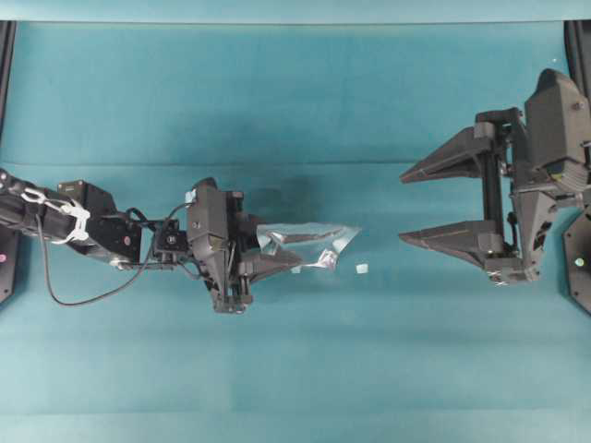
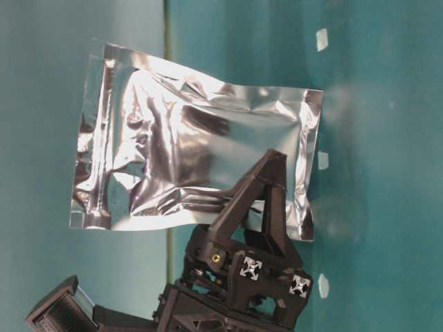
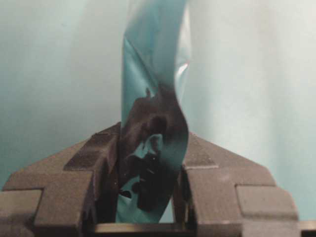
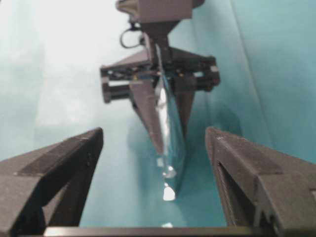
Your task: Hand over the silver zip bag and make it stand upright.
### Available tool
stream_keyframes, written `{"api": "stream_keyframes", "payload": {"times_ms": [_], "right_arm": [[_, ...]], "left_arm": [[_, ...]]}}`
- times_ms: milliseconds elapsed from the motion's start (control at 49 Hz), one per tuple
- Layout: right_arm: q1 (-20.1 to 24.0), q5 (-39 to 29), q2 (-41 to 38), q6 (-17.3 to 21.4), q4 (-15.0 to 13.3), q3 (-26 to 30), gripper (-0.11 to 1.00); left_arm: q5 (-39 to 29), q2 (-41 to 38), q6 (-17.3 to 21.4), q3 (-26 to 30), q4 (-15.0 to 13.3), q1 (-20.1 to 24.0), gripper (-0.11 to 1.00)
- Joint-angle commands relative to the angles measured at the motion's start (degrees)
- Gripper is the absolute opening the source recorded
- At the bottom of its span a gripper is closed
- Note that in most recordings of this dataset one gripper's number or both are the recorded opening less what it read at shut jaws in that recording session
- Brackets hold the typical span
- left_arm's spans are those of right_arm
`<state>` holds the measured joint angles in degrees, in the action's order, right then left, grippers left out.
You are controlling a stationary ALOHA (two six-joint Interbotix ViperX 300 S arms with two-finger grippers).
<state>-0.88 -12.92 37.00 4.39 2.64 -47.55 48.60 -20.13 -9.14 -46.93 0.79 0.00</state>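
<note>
The silver zip bag (image 1: 312, 244) is a crinkled foil pouch held on edge between the jaws of my left gripper (image 1: 288, 251), which is shut on one end of it. The bag's free end points toward my right gripper (image 1: 404, 207), which is wide open and empty, a short gap away from the bag. The table-level view shows the bag's broad face (image 2: 187, 159) with a left finger (image 2: 266, 197) across its lower corner. In the left wrist view the bag (image 3: 153, 113) rises from between the pads (image 3: 96, 158). In the right wrist view the bag (image 4: 172, 133) is edge-on, centred ahead of the open right gripper (image 4: 154, 136).
A small white scrap (image 1: 362, 268) lies on the teal table cloth (image 1: 295, 369) between the two grippers, just below the bag's free end. More white scraps (image 2: 322, 160) show in the table-level view. Black frame rails (image 1: 6, 55) run along the left and right edges.
</note>
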Motion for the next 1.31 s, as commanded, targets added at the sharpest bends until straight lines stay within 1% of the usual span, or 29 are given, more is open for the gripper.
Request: {"api": "stream_keyframes", "payload": {"times_ms": [0,511,858,1287], "right_arm": [[0.09,0.79,0.79,0.53,0.09,0.26,0.94],[0.09,0.79,1.93,0.62,0.09,-1.05,0.94],[0.18,3.08,2.90,0.62,0.09,-2.55,0.94],[0.18,3.16,3.16,0.62,0.09,-3.25,0.94]], "left_arm": [[0.26,0.18,-0.18,0.18,0.18,-0.70,0.23],[0.44,0.18,-0.18,0.09,0.18,-0.70,0.23],[0.44,0.09,-0.26,0.00,0.18,-0.79,0.23],[0.44,0.18,-0.44,0.35,0.18,-0.97,0.23]]}}
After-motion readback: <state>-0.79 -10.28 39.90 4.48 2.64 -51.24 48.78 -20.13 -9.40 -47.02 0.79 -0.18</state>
